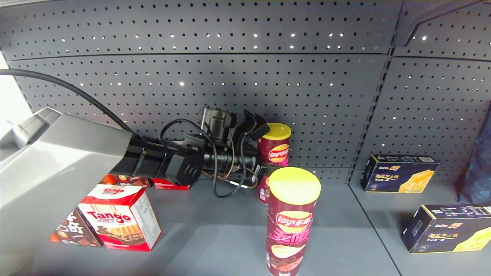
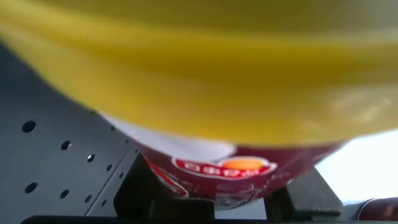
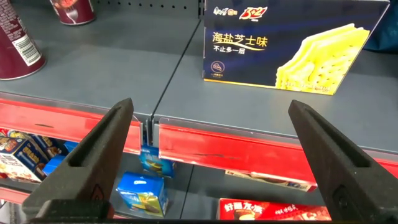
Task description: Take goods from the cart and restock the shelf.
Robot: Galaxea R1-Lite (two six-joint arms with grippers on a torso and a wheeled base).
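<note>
can (image 1: 274, 150) upright in left end effector (image 1: 264, 151)

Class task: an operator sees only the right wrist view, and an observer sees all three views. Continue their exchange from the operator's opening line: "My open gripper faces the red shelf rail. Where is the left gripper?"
Observer: The left gripper is at the back of the grey shelf, close to the grey pegboard wall.
Operator: Is it carrying anything?
Observer: Yes, it is shut on a maroon cylindrical chip can with a yellow lid.
Operator: What stands on the shelf's far left?
Observer: A red-and-white cardboard wafer box stands upright near the front edge.
</note>
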